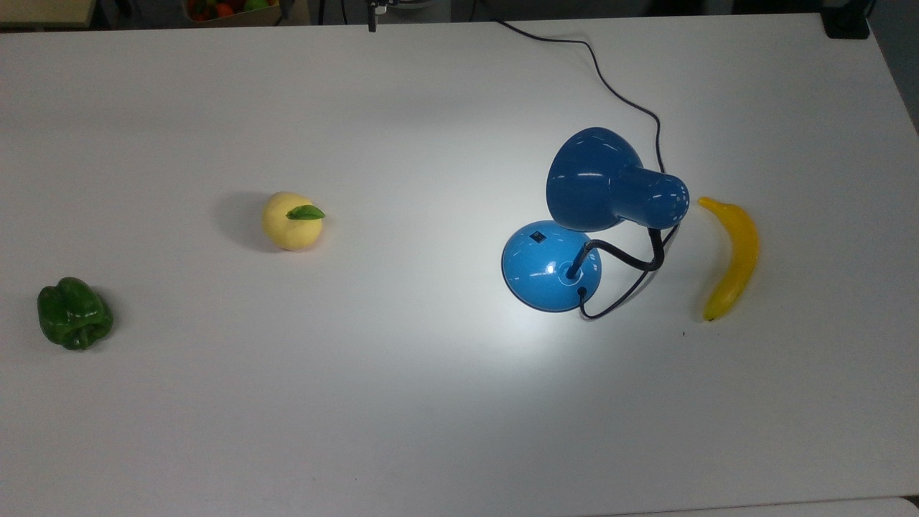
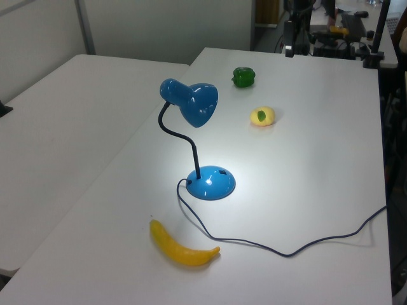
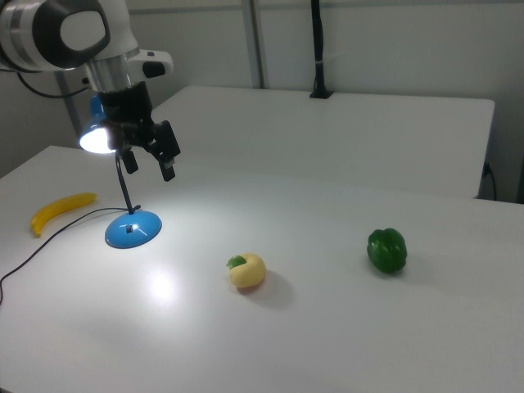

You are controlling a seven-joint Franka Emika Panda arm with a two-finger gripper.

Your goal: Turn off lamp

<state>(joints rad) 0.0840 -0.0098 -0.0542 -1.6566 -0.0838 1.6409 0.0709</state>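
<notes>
I see the lamp (image 1: pixel 567 244) right of centre in the top view, lit, casting a bright pool on the white table (image 1: pixel 402 402). A banana (image 1: pixel 731 257) lies at its right; a yellow fruit (image 1: pixel 292 220) and green pepper (image 1: pixel 74 313) sit far left. In the right view's upper left, my gripper (image 3: pixel 148 164) hangs open well away from the base.

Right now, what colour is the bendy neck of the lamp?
Black. The lamp's bendy neck shows best in the left view.
</notes>
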